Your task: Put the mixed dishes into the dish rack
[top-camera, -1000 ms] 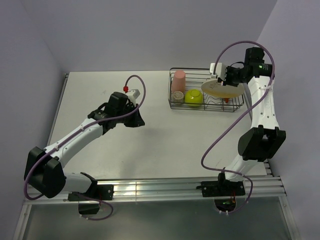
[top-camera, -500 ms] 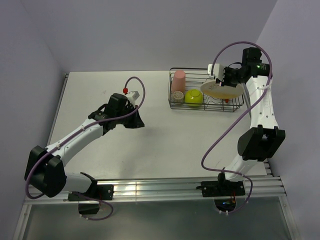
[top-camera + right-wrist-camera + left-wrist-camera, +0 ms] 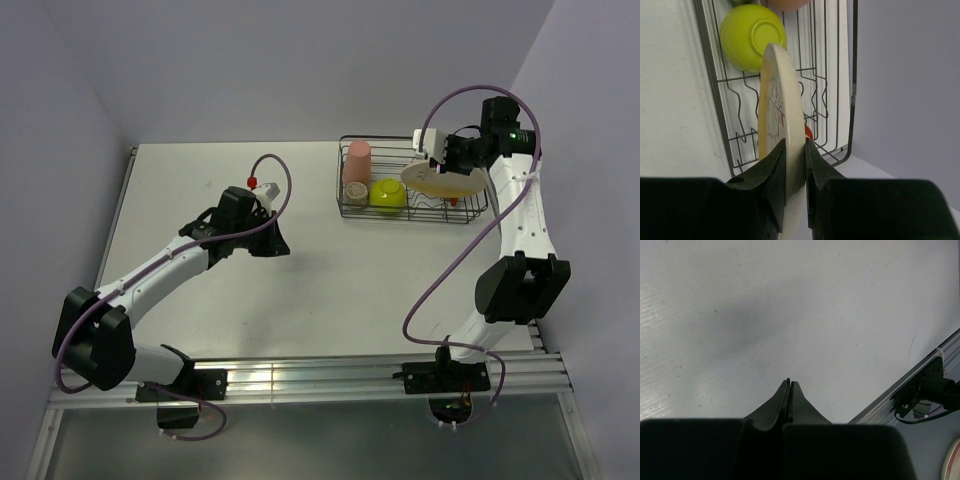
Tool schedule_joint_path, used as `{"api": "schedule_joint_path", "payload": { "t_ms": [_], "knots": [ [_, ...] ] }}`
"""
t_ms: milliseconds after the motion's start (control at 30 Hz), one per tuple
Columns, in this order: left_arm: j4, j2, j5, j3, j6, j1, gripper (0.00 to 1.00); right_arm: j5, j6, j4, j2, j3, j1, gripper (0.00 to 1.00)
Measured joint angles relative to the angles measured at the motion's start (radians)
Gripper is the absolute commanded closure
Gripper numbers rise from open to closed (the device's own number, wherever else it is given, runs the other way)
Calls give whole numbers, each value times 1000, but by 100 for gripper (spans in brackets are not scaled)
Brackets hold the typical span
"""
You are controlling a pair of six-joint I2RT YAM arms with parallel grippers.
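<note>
Nudged leftward over the dish rack (image 3: 341,176), the plate (image 3: 776,107) is clamped by the right gripper (image 3: 795,145); left gripper (image 3: 790,385) is shut.

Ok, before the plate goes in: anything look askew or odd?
Nothing broken or spilled. The bowl shows its base, so it sits overturned or tipped in the rack; the right pincer holds the plate on edge.

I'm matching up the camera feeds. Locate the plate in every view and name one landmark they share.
Top external: the plate sits right of centre, over the rack's right half, held by the right gripper.
Left wrist: not in it.
Right wrist: centre, edge-on, pinched between the fingers.
Shared landmark: the green bowl, left of the plate from above, top left in the right wrist view.
</note>
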Motion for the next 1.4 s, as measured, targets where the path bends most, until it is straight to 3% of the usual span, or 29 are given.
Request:
{"api": "schedule_joint_path", "payload": {
  "t_ms": [167, 800, 1400],
  "knots": [
    [4, 3, 7, 0, -2, 2, 100, 1, 2, 59, -50, -80, 5, 100],
    [11, 10, 15, -5, -5, 5, 100, 27, 3, 67, -49, -82, 19, 100],
    [40, 37, 43, -24, -4, 29, 100, 158, 0, 90, -13, -82, 132, 100]
  ]
}}
